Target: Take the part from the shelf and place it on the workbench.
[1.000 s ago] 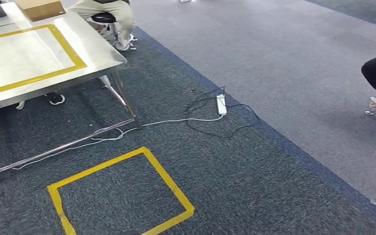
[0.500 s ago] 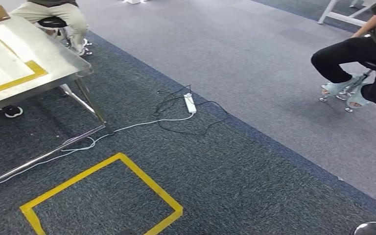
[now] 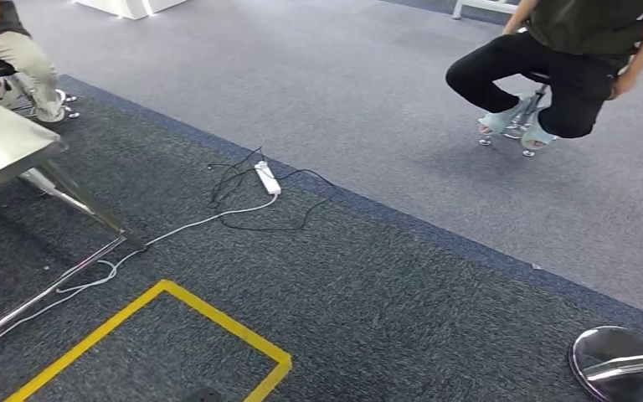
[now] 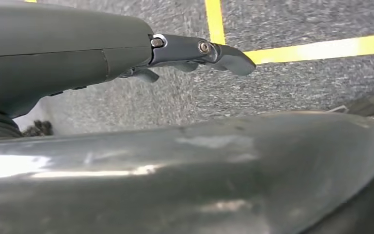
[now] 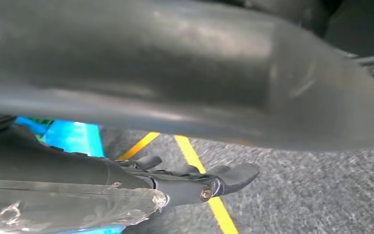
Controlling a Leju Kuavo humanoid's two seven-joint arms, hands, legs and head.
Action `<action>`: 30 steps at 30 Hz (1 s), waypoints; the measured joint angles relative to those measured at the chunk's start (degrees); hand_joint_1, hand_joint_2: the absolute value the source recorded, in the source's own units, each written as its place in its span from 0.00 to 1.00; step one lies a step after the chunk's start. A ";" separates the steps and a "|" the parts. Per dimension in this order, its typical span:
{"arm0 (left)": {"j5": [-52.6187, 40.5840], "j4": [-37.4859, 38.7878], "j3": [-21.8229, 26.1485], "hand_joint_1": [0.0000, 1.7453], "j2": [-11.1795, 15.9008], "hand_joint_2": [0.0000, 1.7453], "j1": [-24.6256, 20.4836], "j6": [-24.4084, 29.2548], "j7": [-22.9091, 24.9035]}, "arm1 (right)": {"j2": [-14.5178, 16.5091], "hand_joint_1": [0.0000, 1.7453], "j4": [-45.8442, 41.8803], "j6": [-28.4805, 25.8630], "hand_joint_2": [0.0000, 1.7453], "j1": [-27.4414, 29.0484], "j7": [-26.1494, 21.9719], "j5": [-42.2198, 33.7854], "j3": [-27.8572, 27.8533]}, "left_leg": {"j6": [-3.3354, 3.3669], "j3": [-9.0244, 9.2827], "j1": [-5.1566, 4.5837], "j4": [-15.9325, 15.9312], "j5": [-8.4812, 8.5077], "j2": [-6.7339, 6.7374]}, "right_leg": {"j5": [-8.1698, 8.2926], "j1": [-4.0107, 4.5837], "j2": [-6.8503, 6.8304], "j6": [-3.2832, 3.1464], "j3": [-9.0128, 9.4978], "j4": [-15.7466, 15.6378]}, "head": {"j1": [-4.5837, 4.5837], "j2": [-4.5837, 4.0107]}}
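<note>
Both hands hang low over the carpet and hold nothing. The left hand (image 4: 185, 56) has its thumb stretched out straight and the darker fingers loosely apart beneath it. The right hand (image 5: 195, 180) looks the same, thumb forward and fingers relaxed, with yellow floor tape (image 5: 191, 155) under it. Where the part is I cannot tell, so of its look I can say nothing.

A corner of the workbench (image 3: 4, 146) stands at the left, a steel top on slanted shiny legs. From under it a white cable (image 3: 192, 224) runs over the dark carpet to a white power strip (image 3: 267, 177), and thin black wires (image 3: 285, 219) lie in loops around the strip.

Nearer the robot, a yellow tape square (image 3: 218, 322) is marked on the floor. At the far right sits a person in black trousers (image 3: 552, 71) on a stool. Another person in light trousers (image 3: 17, 54) sits behind the workbench. A chrome stool base (image 3: 619, 364) shows at the lower right.
</note>
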 joint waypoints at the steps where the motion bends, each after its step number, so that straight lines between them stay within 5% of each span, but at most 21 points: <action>1: -0.09 0.00 0.09 0.00 0.01 0.00 0.08 0.00 0.01 | 0.05 0.00 0.01 -0.03 0.00 -0.06 -0.01 0.00 0.00 | -0.03 -2.01 -0.01 4.00 -1.71 -0.79 | 0.05 0.01 0.81 -0.08 -0.06 0.00 | -0.10 0.00; 2: -0.24 0.00 0.19 0.00 0.01 0.00 0.15 -0.01 0.05 | 0.09 0.00 0.01 -0.03 0.00 -0.05 -0.01 0.00 0.00 | -0.05 -3.67 -0.01 7.03 -2.55 -1.15 | 0.06 0.02 1.68 -0.10 -0.08 0.01 | -0.14 0.00; 4: -0.98 0.00 0.34 0.00 0.01 0.00 0.25 -0.03 0.24 | 0.15 0.00 0.02 -0.06 0.00 0.11 0.01 -0.01 0.00 | -0.07 -4.48 0.05 7.32 -0.73 -1.48 | 0.07 -0.03 3.46 -0.04 -0.05 0.08 | -0.15 0.00; 7: -2.45 0.02 0.25 0.00 -0.05 0.00 0.23 -0.05 0.61 | 0.16 0.00 0.02 -0.10 0.00 0.09 0.04 -0.08 0.00 | -0.23 -0.24 0.68 -3.07 5.20 -4.57 | -0.03 -0.20 5.98 0.62 -0.29 0.66 | -0.20 0.00; 9: -2.90 0.07 -0.24 0.00 -0.16 0.00 0.15 -0.05 0.90 | 0.16 0.00 0.02 -0.10 0.00 0.02 0.10 -0.16 0.00 | 0.00 1.32 0.94 -6.77 5.93 -6.78 | -0.04 -0.26 7.37 1.36 -0.91 1.01 | -0.28 0.00; 11: -3.09 0.09 -0.78 0.00 -0.19 0.00 0.05 -0.05 1.09 | 0.16 0.00 0.02 -0.10 0.00 0.21 0.13 -0.21 0.00 | 0.78 1.39 0.79 -7.04 5.81 -6.02 | 0.23 -0.50 8.49 2.11 -1.50 0.77 | -0.28 0.00; 13: -3.21 0.09 -1.09 0.00 -0.20 0.00 0.01 -0.04 1.13 | 0.17 0.00 0.02 -0.09 0.00 0.48 0.16 -0.21 0.00 | 1.65 1.51 0.79 -7.28 6.02 -4.55 | -0.63 -0.45 6.42 2.64 -2.42 2.13 | 0.05 0.00; 16: -3.24 0.09 -1.47 0.00 -0.22 0.00 0.26 -0.04 1.11 | 0.18 0.00 0.03 -0.07 0.00 0.26 0.18 -0.22 0.00 | 2.34 1.65 0.48 -7.39 5.95 -1.81 | -5.99 -0.31 1.08 3.09 -7.46 12.53 | 0.62 0.00; 18: -3.24 0.09 -1.71 0.00 -0.18 0.00 0.38 -0.04 1.11 | 0.18 0.00 0.04 -0.07 0.00 0.21 0.17 -0.22 0.00 | 2.45 1.75 0.25 -7.37 5.79 0.01 | -7.59 -0.41 0.24 3.20 -9.99 17.77 | 0.61 0.00; 19: -3.24 0.09 -1.82 0.00 -0.17 0.00 0.35 -0.04 1.11 | 0.18 0.00 0.04 -0.07 0.00 0.30 0.17 -0.22 0.00 | 2.42 1.87 0.19 -7.37 5.69 0.74 | -6.76 -0.43 0.06 3.17 -9.54 17.13 | 0.61 0.00; 23: -2.91 0.09 -2.00 0.00 -0.22 0.00 0.23 -0.04 1.11 | 0.18 0.00 0.02 -0.09 0.00 0.24 0.19 -0.20 0.00 | 1.60 2.89 -0.17 -7.37 4.91 3.10 | -0.90 -0.10 -3.26 2.38 -1.54 3.06 | 0.53 0.00; 26: -2.22 0.09 -1.89 0.00 -0.29 0.00 0.04 -0.02 1.11 | 0.18 0.00 0.02 -0.09 0.00 0.14 0.24 -0.19 0.00 | 0.66 3.40 -0.22 -7.71 4.73 4.41 | -0.54 0.32 -2.67 1.31 -0.95 1.44 | 0.43 0.00; 28: -2.05 0.09 -1.84 0.00 -0.40 0.00 -0.08 -0.01 1.08 | 0.17 0.00 0.01 -0.11 0.00 0.25 0.35 -0.21 -0.01 | 0.01 3.22 0.01 -7.09 3.98 3.39 | -0.24 0.22 -1.46 0.61 -0.98 1.07 | 0.31 0.00; 30: -2.08 0.09 -1.80 0.00 -0.44 0.00 -0.02 -0.01 1.05 | 0.17 0.00 0.00 -0.14 0.00 0.16 0.37 -0.40 -0.03 | -0.32 0.92 0.14 -2.29 1.03 0.67 | 0.02 -0.03 -0.16 0.07 -0.94 0.77 | 0.05 0.00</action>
